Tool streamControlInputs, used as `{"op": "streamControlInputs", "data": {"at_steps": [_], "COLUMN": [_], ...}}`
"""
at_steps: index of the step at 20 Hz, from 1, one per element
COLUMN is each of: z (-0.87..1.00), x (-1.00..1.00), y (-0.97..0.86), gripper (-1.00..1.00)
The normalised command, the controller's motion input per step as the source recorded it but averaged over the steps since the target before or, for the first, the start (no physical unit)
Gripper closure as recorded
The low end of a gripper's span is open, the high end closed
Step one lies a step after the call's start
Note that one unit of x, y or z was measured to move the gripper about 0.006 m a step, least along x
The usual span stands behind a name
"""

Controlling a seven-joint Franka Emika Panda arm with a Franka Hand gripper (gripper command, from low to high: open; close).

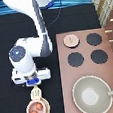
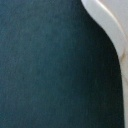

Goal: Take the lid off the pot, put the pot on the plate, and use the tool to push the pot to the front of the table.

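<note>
— Spatula (image 1: 36,91) first: where has it got to?

— Under the pincer (image 1: 33,84), at about eight o'clock on the black table (image 1: 6,48) as seen from above. Its slotted cream head pokes out below the hand, toward six o'clock, and looks to be touching the far rim of the pot (image 1: 36,109). The handle runs up under the blue block, so I take it the pincer is clamped on the spatula, though the fingers themselves are mostly hidden from me.

— And the pot?

— Small, pale pink, reddish-brown filling showing, so the lid (image 1: 70,40) is already off; it lies on the black table at about seven o'clock, just below the spatula's head. The pot seems to sit on the cream plate (image 1: 27,103), whose edge peeks out around it.

— How would these things handle?

— Toy-light, I'd judge. The spatula looks like stiff plastic, thin and smooth, best held on the handle, well back from the slots. The pot on its plate should slide readily on that smooth top, and might spin or slip off the plate if nudged off-centre.

— The wrist camera?

— Only dark tabletop and one curved cream edge (image 2: 107,30); I can't tell which thing it is.

— Anything else?

— A big grey sink basin at five o'clock, well apart.
</note>
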Motion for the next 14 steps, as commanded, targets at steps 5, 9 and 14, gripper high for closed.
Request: {"op": "streamControlInputs", "data": {"at_steps": [5, 9, 14], "z": [0.57, 0.65, 0.56], "x": [0.84, -0.39, -0.74], "y": [0.06, 0.18, 0.15], "gripper": [1.0, 1.0, 1.0]}}
